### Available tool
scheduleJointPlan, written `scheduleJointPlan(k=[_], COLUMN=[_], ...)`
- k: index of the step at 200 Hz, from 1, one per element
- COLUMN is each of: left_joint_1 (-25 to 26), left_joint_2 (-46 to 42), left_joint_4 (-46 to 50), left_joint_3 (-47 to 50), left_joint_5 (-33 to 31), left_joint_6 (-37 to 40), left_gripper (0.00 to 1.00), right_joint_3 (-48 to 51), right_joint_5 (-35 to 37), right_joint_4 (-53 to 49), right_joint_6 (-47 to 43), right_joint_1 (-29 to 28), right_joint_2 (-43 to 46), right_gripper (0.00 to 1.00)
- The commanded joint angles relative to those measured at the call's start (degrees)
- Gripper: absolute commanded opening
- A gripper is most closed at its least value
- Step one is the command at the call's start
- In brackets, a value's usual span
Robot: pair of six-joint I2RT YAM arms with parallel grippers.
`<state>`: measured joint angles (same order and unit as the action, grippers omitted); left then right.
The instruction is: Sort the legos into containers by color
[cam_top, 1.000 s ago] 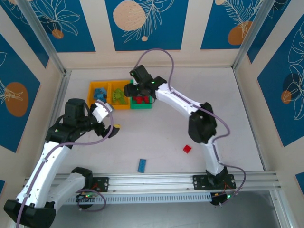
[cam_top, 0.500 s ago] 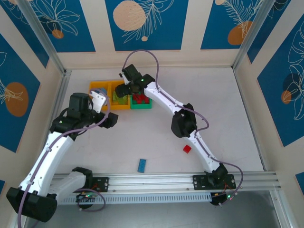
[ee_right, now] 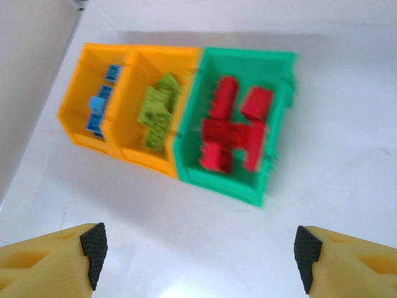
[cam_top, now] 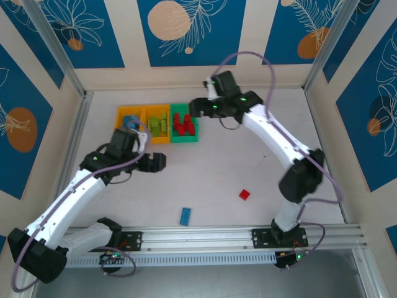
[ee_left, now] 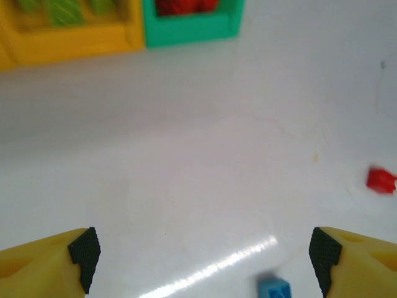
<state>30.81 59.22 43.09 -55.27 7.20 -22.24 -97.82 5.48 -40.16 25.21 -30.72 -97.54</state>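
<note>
1. Left claw [ee_left: 203, 261]: jaws wide apart, empty. Blue brick [ee_left: 273, 289] just beneath, toward its right finger; red brick [ee_left: 380, 179] far right; bare table [ee_left: 186, 155] ahead.
2. Right claw [ee_right: 198, 254]: jaws wide apart, empty. Green bin [ee_right: 217, 186] straight ahead, orange bins [ee_right: 142, 158] ahead-left, edges touching.

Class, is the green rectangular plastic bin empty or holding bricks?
Holding bricks: several red studded plastic bricks lie inside the green rectangular plastic bin.

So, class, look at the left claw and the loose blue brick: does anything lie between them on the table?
Nothing visible does. Only bare table lies between the open left claw and the blue brick. The red brick sits off to one side, clear of that path.
</note>
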Motion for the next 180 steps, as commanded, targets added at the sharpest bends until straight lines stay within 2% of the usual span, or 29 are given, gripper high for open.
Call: scheduleJointPlan(k=[1,25,51,93,131,162,180], left_joint_1=[8.21,13.04,19.02,27.81,28.03,27.06,25.53], left_joint_2=[3.08,6.93,11.36,24.7,29.79,36.11,39.25], left_joint_4=[3.15,2.56,-0.43,2.16,1.75,5.78,8.47], left_joint_3=[1.76,4.46,5.71,-0.35,-1.49,-5.44,-6.79], left_joint_5=[-2.1,-1.13,0.68,-0.1,-0.33,4.38,7.39], left_joint_6=[-7.69,-10.5,-12.57,-5.12,0.92,2.2,0.16], left_gripper=[0.89,0.88,0.89,0.99,0.95,0.9,0.86], right_joint_3=[12.19,21.24,24.36,22.02,19.26,18.81,19.34], right_joint_5=[-1.9,-1.34,-0.06,0.94,1.57,1.85,2.5], right_joint_4=[0.83,-0.17,-1.67,-2.52,-3.08,-3.54,-3.59], right_joint_6=[5.37,7.03,7.46,6.45,5.4,5.46,5.79], right_joint_1=[1.26,2.83,3.32,3.85,4.26,4.53,4.61], right_joint_2=[7.3,13.04,15.32,13.83,12.68,12.83,13.72], right_gripper=[0.82,0.82,0.82,0.82,0.82,0.82,0.82])
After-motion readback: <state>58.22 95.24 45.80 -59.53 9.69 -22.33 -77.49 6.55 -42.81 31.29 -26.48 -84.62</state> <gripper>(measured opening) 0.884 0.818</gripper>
